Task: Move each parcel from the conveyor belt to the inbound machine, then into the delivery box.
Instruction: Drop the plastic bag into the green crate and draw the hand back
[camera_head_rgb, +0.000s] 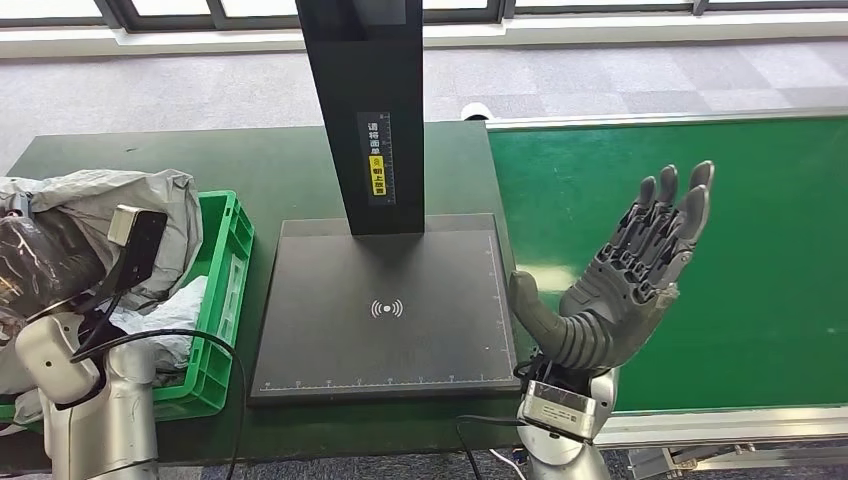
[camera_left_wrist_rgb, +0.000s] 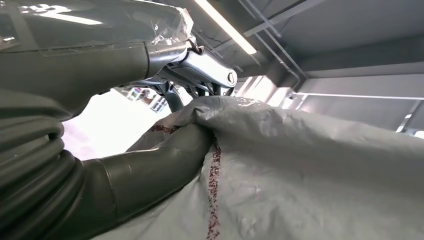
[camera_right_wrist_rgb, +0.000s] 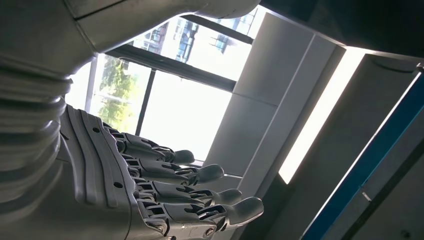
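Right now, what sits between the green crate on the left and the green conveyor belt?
In the head view, the inbound machine's dark scanning plate and its black post lie between the green crate and the conveyor belt.

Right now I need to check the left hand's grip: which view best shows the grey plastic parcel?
The left wrist view: the grey plastic parcel is close up, the left hand pressing into it. The head view shows the parcel over the green plastic crate. The right wrist view faces windows.

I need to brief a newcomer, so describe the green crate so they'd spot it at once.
Start at the tall black scanner column on the dark table. Left of its flat scan pad sits the green crate, a bright slotted plastic box with grey parcels spilling over it.
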